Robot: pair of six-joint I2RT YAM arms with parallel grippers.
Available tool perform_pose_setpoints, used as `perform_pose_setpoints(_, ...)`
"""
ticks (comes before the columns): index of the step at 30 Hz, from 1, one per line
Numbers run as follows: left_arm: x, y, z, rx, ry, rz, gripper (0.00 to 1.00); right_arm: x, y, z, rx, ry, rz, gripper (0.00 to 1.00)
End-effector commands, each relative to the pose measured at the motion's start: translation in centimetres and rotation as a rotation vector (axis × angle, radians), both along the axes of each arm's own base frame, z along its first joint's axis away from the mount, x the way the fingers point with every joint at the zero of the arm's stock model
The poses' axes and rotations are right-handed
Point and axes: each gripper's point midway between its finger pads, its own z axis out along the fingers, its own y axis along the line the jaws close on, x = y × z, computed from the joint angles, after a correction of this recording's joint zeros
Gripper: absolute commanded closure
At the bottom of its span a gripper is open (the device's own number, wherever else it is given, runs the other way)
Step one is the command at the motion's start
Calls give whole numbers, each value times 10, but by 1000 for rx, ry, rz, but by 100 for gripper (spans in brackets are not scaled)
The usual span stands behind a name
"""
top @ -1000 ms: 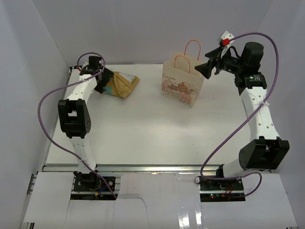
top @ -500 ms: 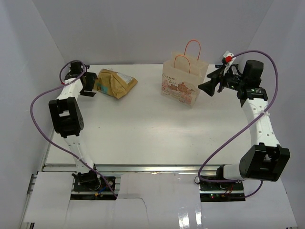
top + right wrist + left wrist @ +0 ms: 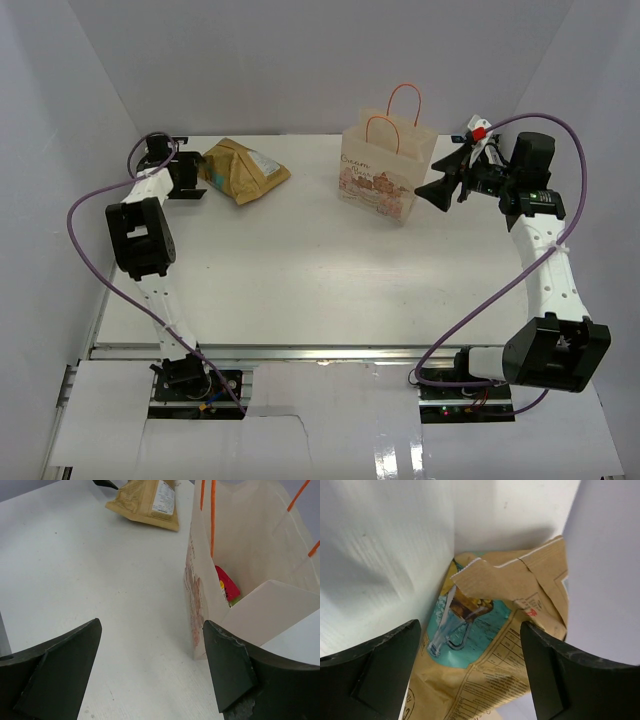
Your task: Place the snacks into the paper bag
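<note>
The big crinkly tan-gold snack bag (image 3: 243, 172) lies at the back left of the table. My left gripper (image 3: 197, 178) is at its left end, open, with the bag's end (image 3: 490, 645) between the spread fingers (image 3: 380, 670). The beige paper bag (image 3: 385, 168) with orange handles stands upright at the back centre-right. My right gripper (image 3: 433, 191) is open and empty, just right of the bag's lower front corner. In the right wrist view the paper bag (image 3: 235, 615) is open at the top, with a red-pink packet (image 3: 226, 586) and a bit of yellow-green inside. The other small packets are hidden.
White walls close the table in at the back and both sides, and the left gripper is close to the left wall (image 3: 380, 555). The tan-gold bag also shows far off in the right wrist view (image 3: 150, 500). Purple cables loop off both arms.
The left gripper has drawn back leftward from over the tan-gold bag to its left end, and the bag shifted slightly left. The right gripper has dropped from near the bag's top to beside its lower right.
</note>
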Motion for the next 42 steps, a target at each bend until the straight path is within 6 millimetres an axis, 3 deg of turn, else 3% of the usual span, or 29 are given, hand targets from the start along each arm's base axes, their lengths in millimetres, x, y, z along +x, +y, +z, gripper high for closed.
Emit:
perform_pose_setpoints(1,15,3,77,33,-254,-48,9,-12,2,1,-5,-18,29,12)
perform_pose_setpoints(3,19,-1,105,44,-394,-82,10,-14,3,-1,-2,-11,33,12)
perform_pose_setpoints(4,9,-4,106,37,-413,-84,10,-13,3,-2,-2,-9,33,12)
perform_pose_setpoints(6,8,0,120,40,-483,-60,11,-13,2,-1,-3,-12,32,12)
perform_pose_setpoints(8,8,2,115,19,-471,-27,11,-13,2,-1,-5,-13,31,12)
perform_pose_setpoints(9,4,5,99,5,-391,-2,10,-12,2,-1,-5,-12,29,12)
perform_pose_setpoints(13,14,14,80,-13,-317,61,9,-13,2,1,-5,-16,29,12)
perform_pose_setpoints(16,27,16,65,-48,-276,78,9,-13,2,3,-5,-17,27,12)
perform_pose_setpoints(17,35,18,76,-44,-275,71,9,-13,2,3,-3,-14,26,12)
perform_pose_setpoints(18,41,18,56,-48,-236,61,9,-13,2,5,-2,-18,26,12)
perform_pose_setpoints(21,49,16,46,-72,-186,52,11,-12,2,11,-3,-27,21,12)
perform_pose_setpoints(30,36,15,9,-80,-15,54,17,-11,1,19,-1,-41,13,12)
perform_pose_setpoints(34,36,11,2,-102,-1,29,55,-13,2,21,1,-42,13,12)
perform_pose_setpoints(36,39,7,6,-99,-25,-1,62,-14,2,24,2,-47,15,12)
perform_pose_setpoints(40,53,4,43,-49,-182,-103,85,-21,5,27,6,-57,52,12)
perform_pose_setpoints(42,61,-5,81,-1,-330,-211,92,-29,10,33,1,-95,109,12)
